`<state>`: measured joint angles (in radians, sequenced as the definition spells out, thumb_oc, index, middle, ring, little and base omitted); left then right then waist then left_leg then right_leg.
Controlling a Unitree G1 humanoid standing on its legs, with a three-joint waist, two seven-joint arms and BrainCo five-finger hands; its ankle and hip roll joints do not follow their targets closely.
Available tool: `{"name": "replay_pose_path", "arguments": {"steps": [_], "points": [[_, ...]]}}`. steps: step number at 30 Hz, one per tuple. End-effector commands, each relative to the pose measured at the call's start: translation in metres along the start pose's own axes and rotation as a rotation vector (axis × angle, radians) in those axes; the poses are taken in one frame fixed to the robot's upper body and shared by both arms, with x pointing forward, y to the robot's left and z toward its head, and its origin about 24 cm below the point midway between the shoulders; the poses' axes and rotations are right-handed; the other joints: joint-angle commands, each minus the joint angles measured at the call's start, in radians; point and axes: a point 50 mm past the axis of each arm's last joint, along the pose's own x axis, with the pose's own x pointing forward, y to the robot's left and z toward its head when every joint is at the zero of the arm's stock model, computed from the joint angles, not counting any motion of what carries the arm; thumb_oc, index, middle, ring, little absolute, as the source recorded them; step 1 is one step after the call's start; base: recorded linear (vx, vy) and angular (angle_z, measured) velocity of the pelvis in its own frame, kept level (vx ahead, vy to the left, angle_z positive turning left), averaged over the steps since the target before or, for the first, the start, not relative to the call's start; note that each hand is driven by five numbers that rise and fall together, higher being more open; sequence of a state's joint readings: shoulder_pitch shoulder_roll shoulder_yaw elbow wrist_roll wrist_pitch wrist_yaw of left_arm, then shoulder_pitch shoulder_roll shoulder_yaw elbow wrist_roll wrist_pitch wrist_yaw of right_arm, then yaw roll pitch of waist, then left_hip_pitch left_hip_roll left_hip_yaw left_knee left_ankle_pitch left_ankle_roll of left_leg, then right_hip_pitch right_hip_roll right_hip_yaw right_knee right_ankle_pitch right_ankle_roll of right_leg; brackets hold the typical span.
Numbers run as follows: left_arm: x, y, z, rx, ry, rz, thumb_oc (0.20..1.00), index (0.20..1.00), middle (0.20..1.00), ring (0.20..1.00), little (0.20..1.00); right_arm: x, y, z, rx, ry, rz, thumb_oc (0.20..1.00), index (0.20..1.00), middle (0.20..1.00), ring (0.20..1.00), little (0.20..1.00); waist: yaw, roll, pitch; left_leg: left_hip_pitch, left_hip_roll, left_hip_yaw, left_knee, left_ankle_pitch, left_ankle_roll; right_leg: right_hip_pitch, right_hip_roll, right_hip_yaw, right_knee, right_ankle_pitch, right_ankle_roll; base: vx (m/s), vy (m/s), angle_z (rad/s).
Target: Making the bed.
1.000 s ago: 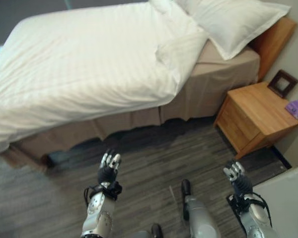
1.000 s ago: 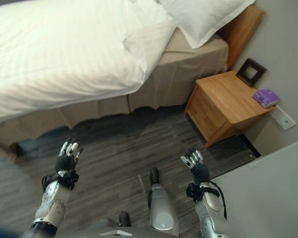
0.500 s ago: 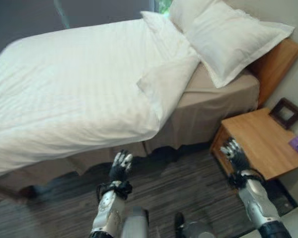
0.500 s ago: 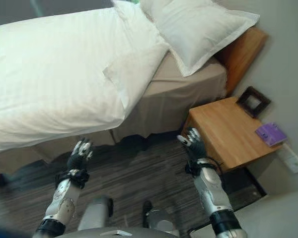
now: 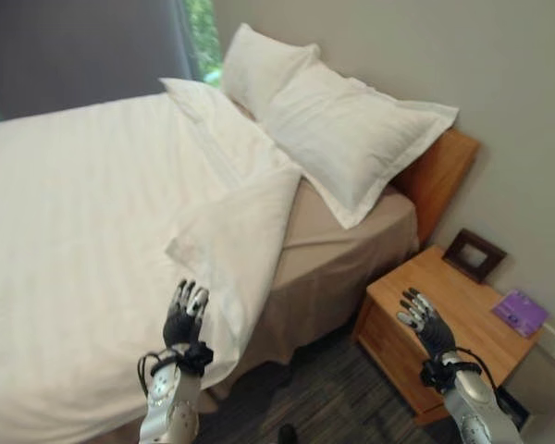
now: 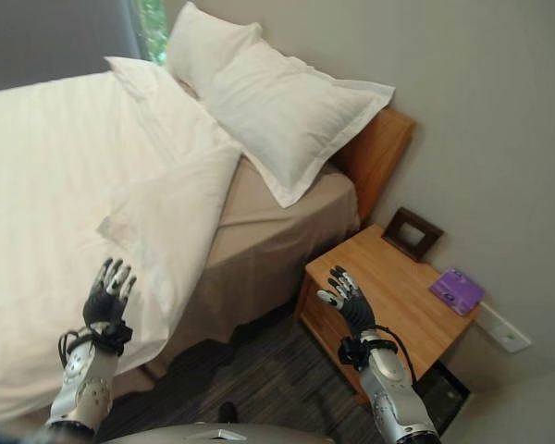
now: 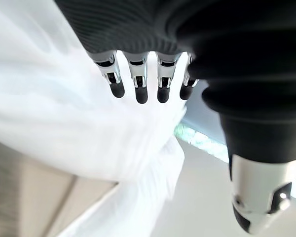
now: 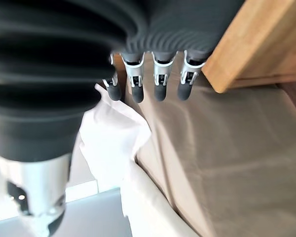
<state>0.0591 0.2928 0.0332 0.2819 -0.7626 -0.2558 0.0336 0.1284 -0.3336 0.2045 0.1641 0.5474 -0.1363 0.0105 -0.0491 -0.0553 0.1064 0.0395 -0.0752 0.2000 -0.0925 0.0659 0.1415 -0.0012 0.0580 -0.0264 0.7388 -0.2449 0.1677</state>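
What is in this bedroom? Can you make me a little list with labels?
bed cover: white duvet, its corner folded back near the pillows
pillows: two white pillows against the wooden headboard
sheet: tan sheet showing beside the fold
nightstand: wooden, holds a dark picture frame and a purple book
left hand: open, holding nothing
right hand: open, holding nothing

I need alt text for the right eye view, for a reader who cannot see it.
Both robot hands, left hand and right hand, are raised open beside a bed whose white duvet has one corner folded back. Pillows lie by the headboard, above a wooden nightstand.
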Motion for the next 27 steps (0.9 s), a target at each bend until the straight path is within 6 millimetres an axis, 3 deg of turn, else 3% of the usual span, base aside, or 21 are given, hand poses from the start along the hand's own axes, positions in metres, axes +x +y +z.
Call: {"name": "replay_pose_path", "arguments": {"steps": [1,4,5,6,8,14,15,17,20,21,23,27], "points": [[0.019,-0.016,0.039,0.094,-0.172,-0.084,1.0,1.0,1.0,1.0,1.0,0.025,0.019,0.043,-0.02,-0.193,0.091,1.0,1.0,1.0,1.0,1.0,-0.013,0.053,0.082,0.088,0.094,-0.037,0.017,-0.001,-0.132,-0.105,-0.077,0.049,-0.206,0.376,0.041,0.2,0.061,-0.21],[0.024,-0.029,0.048,0.135,-0.206,-0.155,1.0,1.0,1.0,1.0,1.0,0.025,0.026,0.038,0.02,-0.177,0.111,1.0,1.0,1.0,1.0,1.0,-0.034,0.071,0.069,0.116,0.093,-0.058,0.005,-0.012,-0.142,-0.132,-0.147,0.037,-0.343,0.349,-0.004,0.27,-0.011,0.33],[0.026,-0.035,0.052,0.132,-0.222,-0.19,1.0,1.0,1.0,1.0,1.0,0.024,0.027,0.037,0.009,-0.172,0.127,1.0,1.0,1.0,1.0,1.0,-0.048,0.069,0.06,0.12,0.084,-0.076,0.005,-0.026,-0.149,-0.134,-0.16,0.062,-0.465,0.352,-0.011,0.22,-0.052,0.49],[0.026,-0.035,0.052,0.132,-0.222,-0.19,1.0,1.0,1.0,1.0,1.0,0.024,0.027,0.037,0.009,-0.171,0.127,1.0,1.0,1.0,1.0,1.0,-0.053,0.071,0.062,0.124,0.086,-0.081,0.005,-0.028,-0.149,-0.123,-0.159,0.057,-0.475,0.354,-0.011,0.21,-0.065,0.48],[0.028,-0.052,0.054,0.116,-0.241,-0.253,1.0,1.0,1.0,1.0,1.0,0.021,0.027,0.035,-0.071,-0.157,0.151,1.0,1.0,1.0,1.0,1.0,-0.063,0.049,0.033,0.132,0.067,-0.13,0.008,-0.055,-0.157,-0.052,-0.151,0.17,-0.684,0.327,-0.004,0.25,-0.115,0.56],[0.023,-0.059,0.043,0.079,-0.206,-0.297,1.0,1.0,1.0,1.0,1.0,0.027,0.015,0.052,-0.164,-0.195,0.147,1.0,1.0,1.0,1.0,1.0,-0.05,0.04,0.009,0.118,0.063,-0.16,0.005,-0.054,-0.161,0.011,-0.147,0.148,-0.765,0.339,-0.016,0.13,-0.116,0.56],[0.023,-0.05,0.04,0.19,-0.163,-0.282,1.0,1.0,1.0,1.0,1.0,0.027,0.0,0.062,-0.204,-0.217,0.088,1.0,1.0,1.0,1.0,1.0,-0.047,0.039,-0.004,0.116,0.07,-0.182,0.005,-0.054,-0.167,0.055,-0.14,0.136,-0.807,0.324,-0.033,0.19,-0.172,0.28],[0.027,-0.048,0.057,0.254,-0.21,-0.28,1.0,1.0,1.0,1.0,1.0,0.029,-0.002,0.065,-0.177,-0.225,0.073,1.0,1.0,1.0,1.0,1.0,-0.047,0.042,-0.003,0.116,0.074,-0.186,0.005,-0.053,-0.172,0.064,-0.135,0.126,-0.809,0.319,-0.04,0.12,-0.123,0.28],[0.042,-0.036,0.087,0.505,-0.274,-0.225,1.0,1.0,1.0,1.0,1.0,0.029,-0.002,0.062,-0.174,-0.199,0.096,1.0,1.0,1.0,1.0,1.0,-0.053,0.048,-0.002,0.115,0.08,-0.188,0.005,-0.052,-0.18,0.069,-0.126,0.122,-0.814,0.311,-0.049,0.05,-0.063,0.15],[0.042,-0.037,0.087,0.506,-0.275,-0.225,1.0,1.0,1.0,1.0,1.0,0.029,-0.002,0.062,-0.174,-0.2,0.096,1.0,1.0,1.0,1.0,1.0,-0.053,0.048,-0.002,0.115,0.08,-0.188,0.005,-0.052,-0.18,0.07,-0.126,0.122,-0.814,0.311,-0.05,0.06,-0.062,0.03],[0.061,-0.024,0.116,0.53,-0.34,-0.092,1.0,1.0,1.0,1.0,1.0,0.025,0.007,0.048,-0.154,-0.138,0.145,1.0,1.0,1.0,1.0,1.0,-0.073,0.059,0.004,0.11,0.086,-0.173,0.005,-0.051,-0.186,0.065,-0.121,0.127,-0.814,0.307,-0.053,0.08,-0.065,-0.03],[0.07,0.0,0.134,0.494,-0.367,0.078,1.0,1.0,1.0,1.0,1.0,0.014,0.007,0.035,-0.141,-0.092,0.159,1.0,1.0,1.0,1.0,1.0,-0.095,0.069,0.007,0.106,0.087,-0.162,0.005,-0.054,-0.189,0.057,-0.118,0.134,-0.812,0.304,-0.055,0.05,-0.021,-0.12]]}}
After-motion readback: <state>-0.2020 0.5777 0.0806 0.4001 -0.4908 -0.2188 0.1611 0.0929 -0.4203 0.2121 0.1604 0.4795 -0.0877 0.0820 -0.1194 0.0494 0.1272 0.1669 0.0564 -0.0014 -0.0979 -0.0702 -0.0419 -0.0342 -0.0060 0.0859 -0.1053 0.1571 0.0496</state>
